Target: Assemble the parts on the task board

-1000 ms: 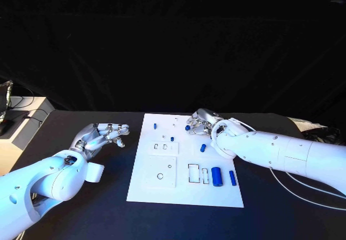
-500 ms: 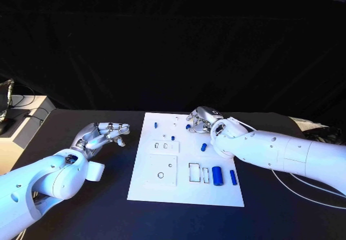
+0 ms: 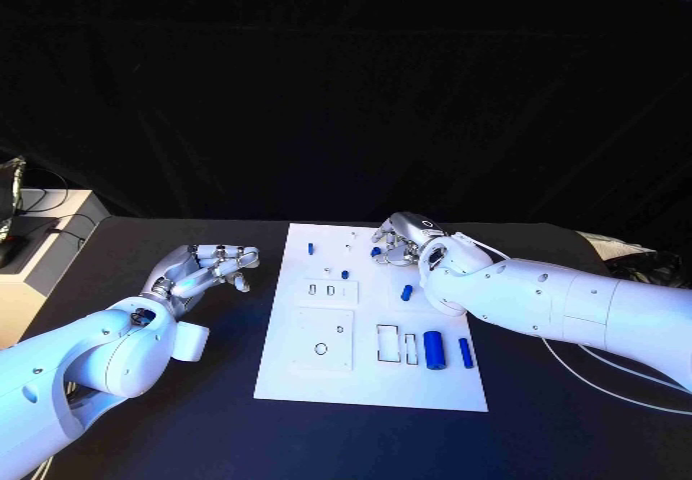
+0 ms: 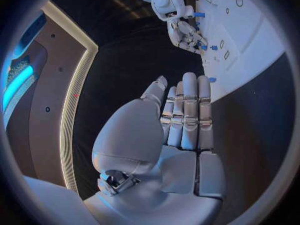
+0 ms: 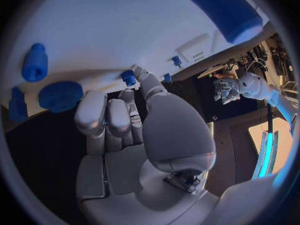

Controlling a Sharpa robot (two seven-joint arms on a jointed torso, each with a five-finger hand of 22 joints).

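While blue parts (image 3: 433,352) lie loose on the board (image 3: 371,385), we judge most assembly remains; our left hand (image 3: 202,271) is empty, fingers partly curled. We cannot tell whether our right hand (image 3: 405,240) holds anything.

We take this for a robotics lab or demonstration studio. A black table (image 3: 173,420) stands before a black drape (image 3: 346,100) that closes off the whole background, the way a test stage is screened. On the table lies a white task board (image 3: 368,385) with cut-out slots and small blue parts (image 3: 433,352), a bench-test fixture and no household object. At the far left we see a pale side cabinet (image 3: 36,255) with cables on it, and more cables (image 3: 613,385) trail across the table at the right. The wrist views catch a dark ceiling with curved strip lights (image 4: 75,85) and a blue glow, like a showroom.
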